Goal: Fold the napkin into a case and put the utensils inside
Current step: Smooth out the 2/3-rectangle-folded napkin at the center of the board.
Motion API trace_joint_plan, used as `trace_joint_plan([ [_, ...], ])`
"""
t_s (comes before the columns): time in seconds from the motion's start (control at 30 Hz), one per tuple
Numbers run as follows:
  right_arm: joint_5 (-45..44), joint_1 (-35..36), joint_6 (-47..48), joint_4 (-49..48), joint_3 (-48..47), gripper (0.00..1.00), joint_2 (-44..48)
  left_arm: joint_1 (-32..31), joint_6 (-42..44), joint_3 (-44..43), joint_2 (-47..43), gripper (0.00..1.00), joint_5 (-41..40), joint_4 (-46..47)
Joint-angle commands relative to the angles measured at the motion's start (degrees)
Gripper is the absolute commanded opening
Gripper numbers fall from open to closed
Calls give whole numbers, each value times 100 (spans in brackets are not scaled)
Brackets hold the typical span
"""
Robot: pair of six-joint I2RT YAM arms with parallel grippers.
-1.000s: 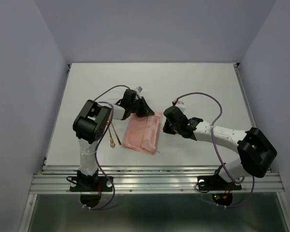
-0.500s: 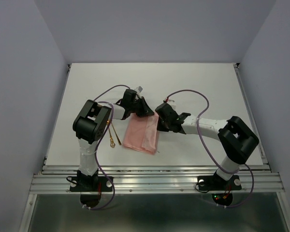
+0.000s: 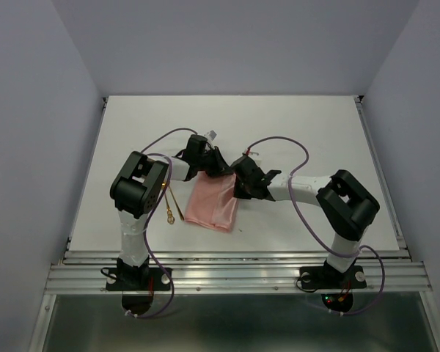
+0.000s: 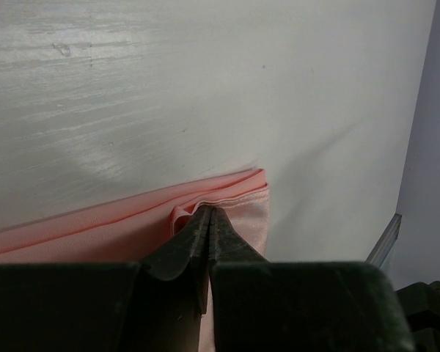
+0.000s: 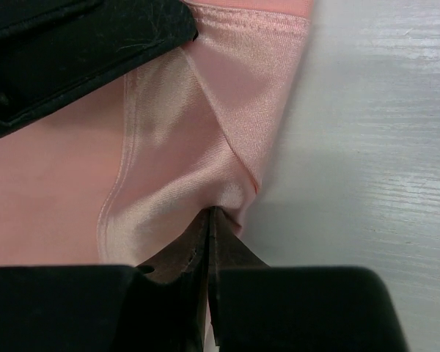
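The salmon-pink napkin (image 3: 211, 207) lies partly folded as a narrow strip between the two arms. My left gripper (image 3: 221, 170) is at its far edge, and in the left wrist view the left gripper (image 4: 208, 210) is shut on a small pucker of the napkin (image 4: 95, 224). My right gripper (image 3: 237, 192) is over the strip's right side. The right wrist view shows the right gripper (image 5: 211, 213) shut empty against the napkin's right edge, with the left gripper's black body (image 5: 81, 44) just beyond. Two gold utensils (image 3: 171, 205) lie left of the cloth.
The white table (image 3: 301, 132) extends behind and to the right of the arms. A metal rail (image 3: 235, 271) runs along the near edge, and grey walls close in the left, right and back. Purple cables loop above both wrists.
My right arm has swung left, nudging the napkin's right edge slightly. The left arm has stayed put.
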State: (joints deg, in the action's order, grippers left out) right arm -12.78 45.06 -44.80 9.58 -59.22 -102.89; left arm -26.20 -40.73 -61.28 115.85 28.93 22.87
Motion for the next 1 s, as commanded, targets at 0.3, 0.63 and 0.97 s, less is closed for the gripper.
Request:
trace_joint_plan([
  [0.3, 179, 239, 112, 17, 314, 4, 787, 36, 470, -209, 95, 13, -414, -969],
  [0.63, 232, 750, -433, -238, 948, 3, 929, 27, 443, -236, 210, 13, -423, -960],
  [0.97, 82, 952, -408, -194, 851, 2, 708, 27, 452, -174, 192, 13, -432, -960],
])
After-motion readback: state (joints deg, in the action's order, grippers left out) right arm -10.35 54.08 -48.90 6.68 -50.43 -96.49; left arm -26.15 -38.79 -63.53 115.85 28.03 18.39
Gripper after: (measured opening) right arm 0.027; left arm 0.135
